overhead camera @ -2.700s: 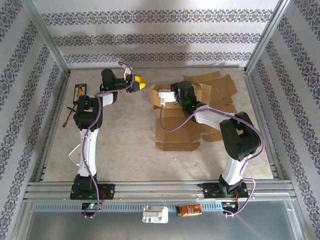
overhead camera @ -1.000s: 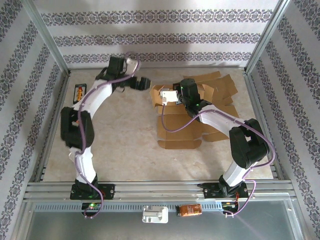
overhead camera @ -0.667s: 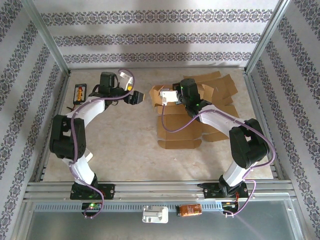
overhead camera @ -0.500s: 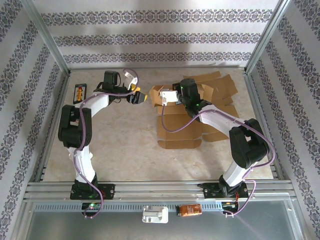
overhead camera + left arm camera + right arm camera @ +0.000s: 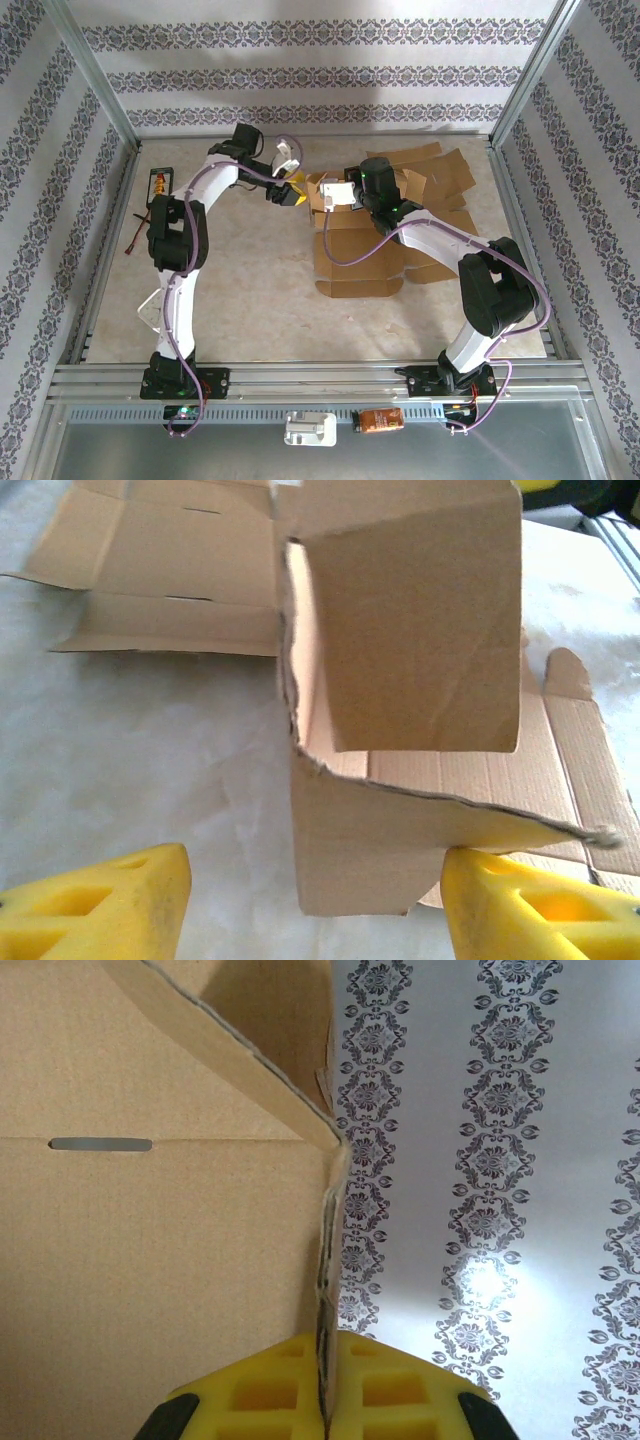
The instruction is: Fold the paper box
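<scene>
The paper box (image 5: 352,243) is brown cardboard, partly raised, lying right of the table's middle. My right gripper (image 5: 337,195) is shut on the top edge of an upright wall (image 5: 325,1290) of it, the yellow pads (image 5: 270,1395) pressed on both sides. My left gripper (image 5: 290,188) is at the box's left side, open. Its yellow fingers (image 5: 95,900) stand wide apart on either side of a side flap (image 5: 400,850). The right finger (image 5: 540,905) touches that flap's lower edge. Behind the flap a taller panel (image 5: 420,620) stands upright.
Flat cardboard sheets (image 5: 435,170) lie behind and right of the box, another one (image 5: 160,580) on the table beyond it. A small orange-and-black device (image 5: 158,185) lies at the far left. Metal frame posts (image 5: 515,110) and patterned walls close in the table.
My left arm has moved a little further right, closer to the box, and its jaws have narrowed around the side flap. The right gripper has kept its hold.
</scene>
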### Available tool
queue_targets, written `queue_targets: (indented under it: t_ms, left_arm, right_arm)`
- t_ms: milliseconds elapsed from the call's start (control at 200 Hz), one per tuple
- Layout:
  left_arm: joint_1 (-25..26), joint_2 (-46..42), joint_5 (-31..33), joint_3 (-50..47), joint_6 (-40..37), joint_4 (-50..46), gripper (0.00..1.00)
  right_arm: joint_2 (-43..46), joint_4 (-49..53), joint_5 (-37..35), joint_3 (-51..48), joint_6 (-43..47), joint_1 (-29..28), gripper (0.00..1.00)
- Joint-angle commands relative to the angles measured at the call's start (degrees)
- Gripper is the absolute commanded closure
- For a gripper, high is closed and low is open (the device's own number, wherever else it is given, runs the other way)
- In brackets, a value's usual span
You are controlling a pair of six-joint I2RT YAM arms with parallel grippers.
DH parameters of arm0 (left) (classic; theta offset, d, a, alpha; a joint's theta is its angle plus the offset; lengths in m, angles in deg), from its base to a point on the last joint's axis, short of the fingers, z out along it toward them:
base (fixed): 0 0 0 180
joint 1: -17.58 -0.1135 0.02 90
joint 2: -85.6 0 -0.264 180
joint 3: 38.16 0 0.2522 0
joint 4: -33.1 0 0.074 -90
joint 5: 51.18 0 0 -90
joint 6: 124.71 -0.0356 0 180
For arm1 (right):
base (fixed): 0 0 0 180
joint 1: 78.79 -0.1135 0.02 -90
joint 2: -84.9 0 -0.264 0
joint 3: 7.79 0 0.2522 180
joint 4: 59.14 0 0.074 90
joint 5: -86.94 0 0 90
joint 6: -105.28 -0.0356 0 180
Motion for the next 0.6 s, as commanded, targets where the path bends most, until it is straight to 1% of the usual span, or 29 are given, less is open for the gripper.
queue_targets:
  t_ms: [0, 80, 185, 360, 450, 595]
  left_arm:
    - [1.0, 1.9, -2.8, 2.1, -5.2, -6.8, 0.37]
    - [1.4, 1.9, -3.9, 2.2, -4.5, -5.9, 0.41]
    - [1.9, 1.7, -7.3, 1.8, -2.9, -4.8, 0.42]
    - [3.6, 1.7, -7.5, 1.2, 1.5, -2.6, 0.43]
    - [4.3, 1.3, -6.1, -0.4, 6.4, 2.0, 0.42]
    - [6.1, -0.8, -4.1, -5.6, 14.4, 12.2, 0.42]
  right_arm:
    - [0.6, -0.3, 1.0, 1.1, 0.8, -1.0, 0.99]
    - [0.7, -0.3, 1.1, 1.2, 0.7, -1.1, 0.99]
    - [0.6, -0.3, 1.0, 1.5, 0.6, -1.1, 0.99]
    - [0.2, -0.4, 0.2, 1.5, 0.5, -1.5, 0.99]
    - [-0.1, -0.9, -0.2, 1.2, 0.4, -1.8, 0.99]
    - [-1.0, -2.5, -2.1, 0.6, 0.2, -2.2, 1.00]
